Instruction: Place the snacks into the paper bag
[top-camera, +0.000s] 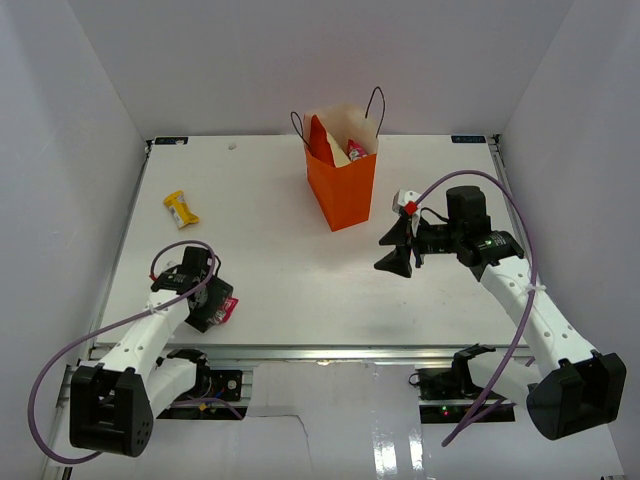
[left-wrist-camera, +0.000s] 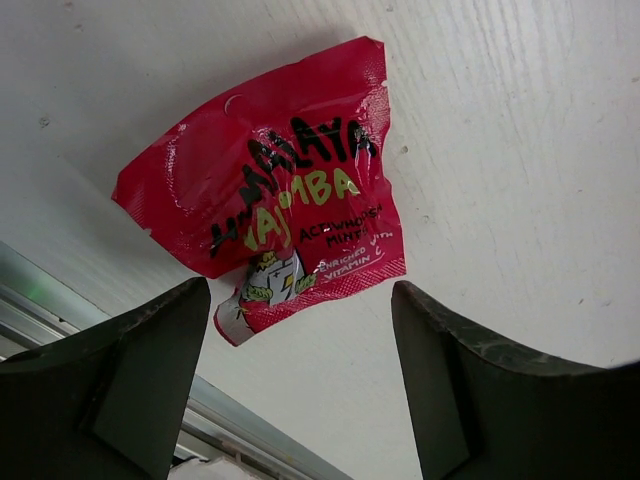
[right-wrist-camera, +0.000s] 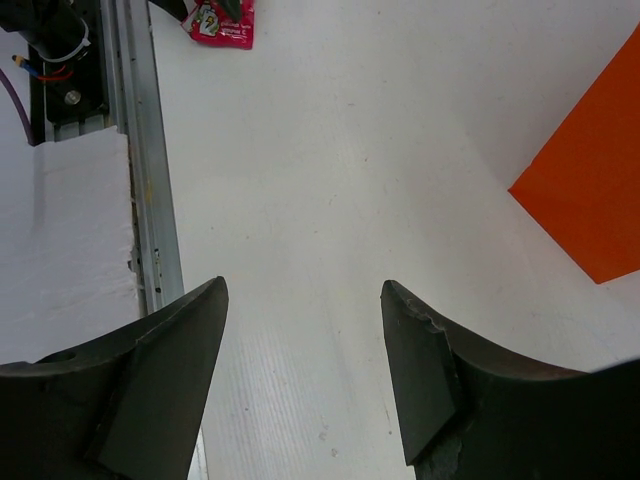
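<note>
1. White worktop; white walls on three sides
2. Orange paper bag upright far-centre; yellow packet far-left; red packet near-left
3. Left gripper open, empty, over red packet; right gripper open, empty, near paper bag

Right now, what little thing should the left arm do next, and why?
Probably lower the left gripper and close it on the red packet. In the wrist view its fingers stand open with the packet showing between them, lying loose on the table, not yet gripped. The orange paper bag stands far off, so the packet likely has to be picked up first.
</note>
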